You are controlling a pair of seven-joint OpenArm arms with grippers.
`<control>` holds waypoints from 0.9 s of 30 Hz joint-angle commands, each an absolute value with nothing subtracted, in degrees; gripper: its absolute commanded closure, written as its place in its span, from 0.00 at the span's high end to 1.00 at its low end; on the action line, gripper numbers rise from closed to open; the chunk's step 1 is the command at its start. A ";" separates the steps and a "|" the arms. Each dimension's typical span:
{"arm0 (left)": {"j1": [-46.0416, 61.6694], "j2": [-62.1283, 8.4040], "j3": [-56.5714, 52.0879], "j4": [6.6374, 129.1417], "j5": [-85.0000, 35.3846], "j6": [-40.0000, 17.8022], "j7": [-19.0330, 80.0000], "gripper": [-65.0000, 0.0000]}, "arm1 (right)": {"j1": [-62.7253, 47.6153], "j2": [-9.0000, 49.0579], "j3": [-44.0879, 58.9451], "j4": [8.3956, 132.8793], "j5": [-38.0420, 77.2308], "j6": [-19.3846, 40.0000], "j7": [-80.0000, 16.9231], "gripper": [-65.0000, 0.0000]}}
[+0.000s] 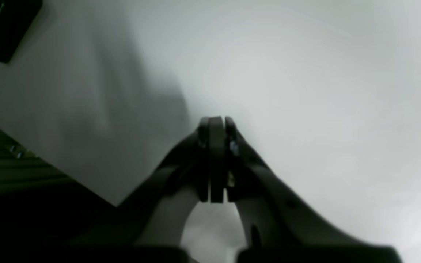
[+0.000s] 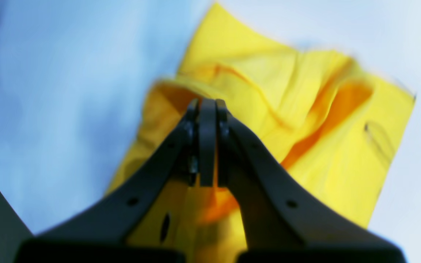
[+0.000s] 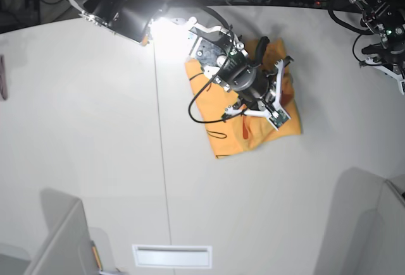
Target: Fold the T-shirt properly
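The light-orange T-shirt (image 3: 253,129) lies bunched in a rough rectangle on the white table (image 3: 95,129), under my right arm. In the right wrist view the T-shirt (image 2: 323,146) looks yellow, with raised folds and a thin black line of print. My right gripper (image 2: 207,104) is shut, and a raised fold of the shirt sits at its tips. My left gripper (image 1: 216,122) is shut and empty above bare table. The left arm (image 3: 386,47) is at the far right back corner, well away from the shirt.
A seam (image 3: 159,161) runs down the table. A slot (image 3: 171,256) lies near the front edge. Grey panels (image 3: 57,237) stand at the front corners. A dark reddish thing (image 3: 2,76) shows at the left edge. The table edge (image 1: 68,175) shows in the left wrist view.
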State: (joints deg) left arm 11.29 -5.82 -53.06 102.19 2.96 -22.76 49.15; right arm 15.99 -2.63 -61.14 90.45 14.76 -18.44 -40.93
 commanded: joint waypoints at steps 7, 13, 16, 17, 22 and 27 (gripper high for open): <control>11.03 -6.55 -52.97 103.08 3.12 -22.73 48.31 0.00 | 21.58 -7.78 -61.14 83.21 14.37 -18.07 -36.00 0.00; 10.86 -6.46 -52.88 103.08 3.12 -22.73 48.31 0.00 | 23.43 -8.40 -61.14 76.97 14.37 -18.07 -26.95 0.00; 10.59 -6.46 -52.79 102.99 3.12 -22.73 48.31 0.00 | 23.69 -8.48 -61.14 76.97 14.37 -18.07 -22.99 0.00; 10.51 -6.46 -52.79 102.99 3.21 -22.73 48.31 0.00 | 23.69 -8.57 -61.14 76.97 14.37 -18.07 -21.41 0.00; 10.33 -6.37 -52.79 102.99 2.95 -22.73 48.31 0.00 | 24.48 -8.57 -61.14 78.99 14.46 -18.07 -18.33 0.39; 10.33 -6.37 -52.79 102.99 2.95 -22.73 48.31 0.00 | 24.66 -4.97 -60.53 88.04 14.02 -18.07 -35.30 0.30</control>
State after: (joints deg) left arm 10.66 -5.54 -52.69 102.15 2.90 -22.76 49.10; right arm 23.49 -4.99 -61.21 87.61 14.74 -17.63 -37.30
